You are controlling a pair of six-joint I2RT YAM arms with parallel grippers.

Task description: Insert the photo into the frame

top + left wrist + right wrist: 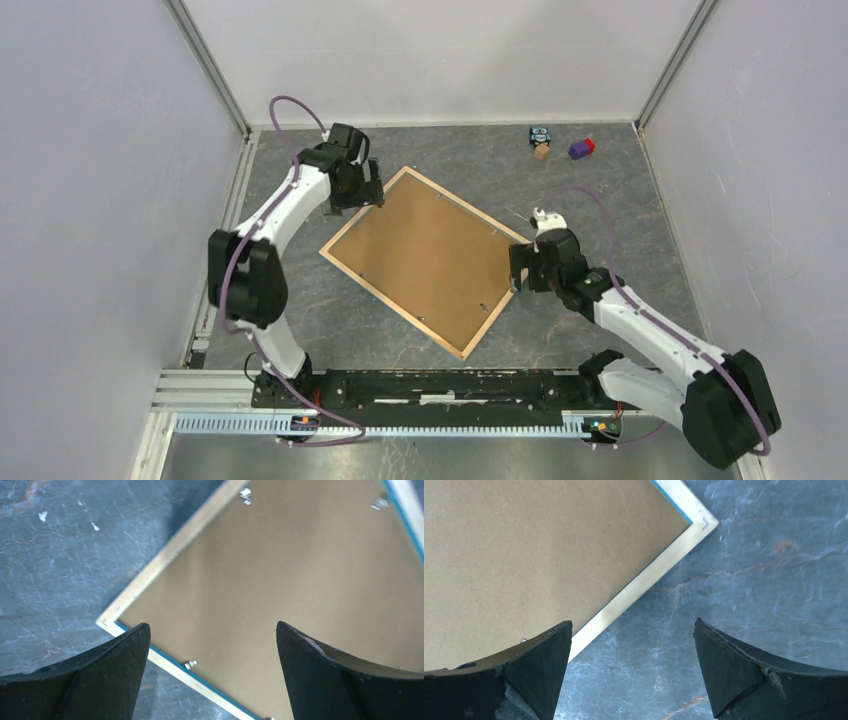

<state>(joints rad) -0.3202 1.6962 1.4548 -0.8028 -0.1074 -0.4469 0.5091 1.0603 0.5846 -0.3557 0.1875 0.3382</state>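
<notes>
The grey table (620,200) carries the frame (392,305) at its centre, lying face down and set diagonally, pale wood uppermost. A brown backing board (428,262) fills it; whether the photo lies beneath cannot be told. The left gripper (212,630) is over the far-left edge and the right gripper (633,625) straddles the right-hand edge, both spread wide and holding nothing. Small metal clips (190,664) line the border.
</notes>
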